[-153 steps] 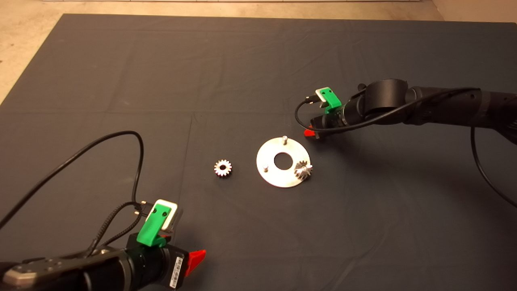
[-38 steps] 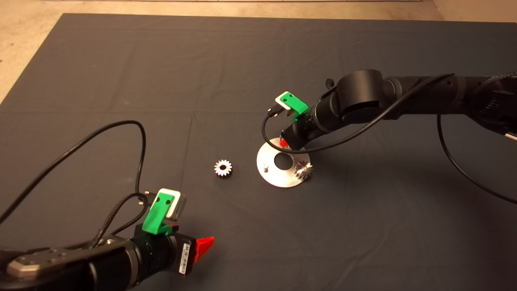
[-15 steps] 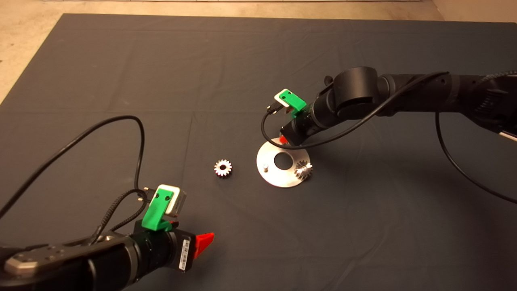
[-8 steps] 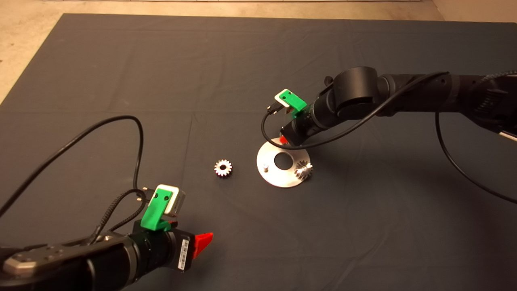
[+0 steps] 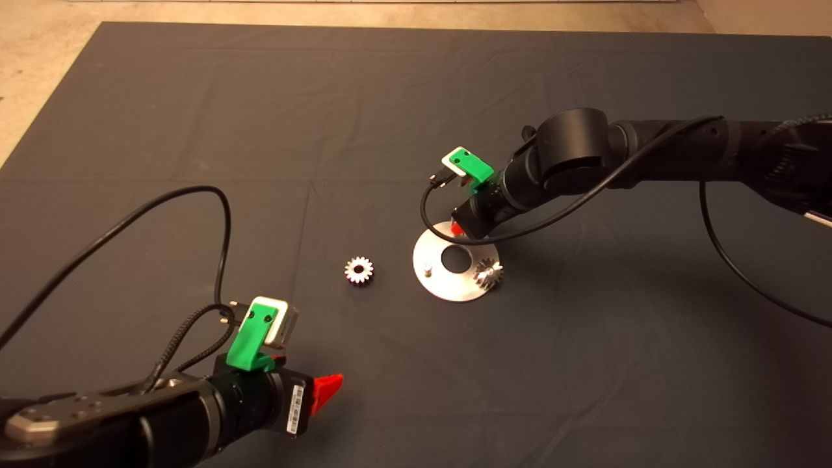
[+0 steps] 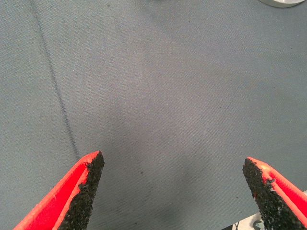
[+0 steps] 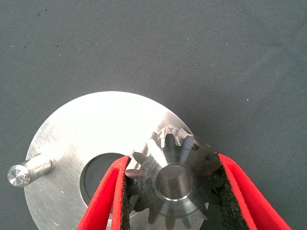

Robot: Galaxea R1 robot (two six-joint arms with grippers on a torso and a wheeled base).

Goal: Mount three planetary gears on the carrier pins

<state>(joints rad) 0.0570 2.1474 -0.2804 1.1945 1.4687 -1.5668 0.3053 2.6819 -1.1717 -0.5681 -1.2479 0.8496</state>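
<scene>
The round silver plate (image 5: 448, 287) lies mid-mat. One planetary gear (image 5: 487, 273) sits on its near-right pin, and the near-left carrier pin (image 5: 426, 268) is bare. My right gripper (image 5: 458, 227) is at the plate's far edge, hiding the far pin. In the right wrist view the gripper (image 7: 172, 160) is shut on a second gear (image 7: 172, 184) over the plate (image 7: 96, 129); a silvery pin end shows in the gear's hole. The bare pin (image 7: 19, 173) stands apart. A third gear (image 5: 359, 270) lies on the mat left of the plate. My left gripper (image 5: 325, 388) is open and empty at the near left.
The dark mat (image 5: 260, 130) covers the table, with bare floor past its far and left edges. Black cables loop from both wrists over the mat. The left wrist view shows only mat between the open fingers (image 6: 86, 191) and a sliver of the plate (image 6: 283, 2).
The right gripper came from beyond the plate to over its far pin, and in the last second sank slightly. The left arm crept a little forward. The other two gears have not moved.
</scene>
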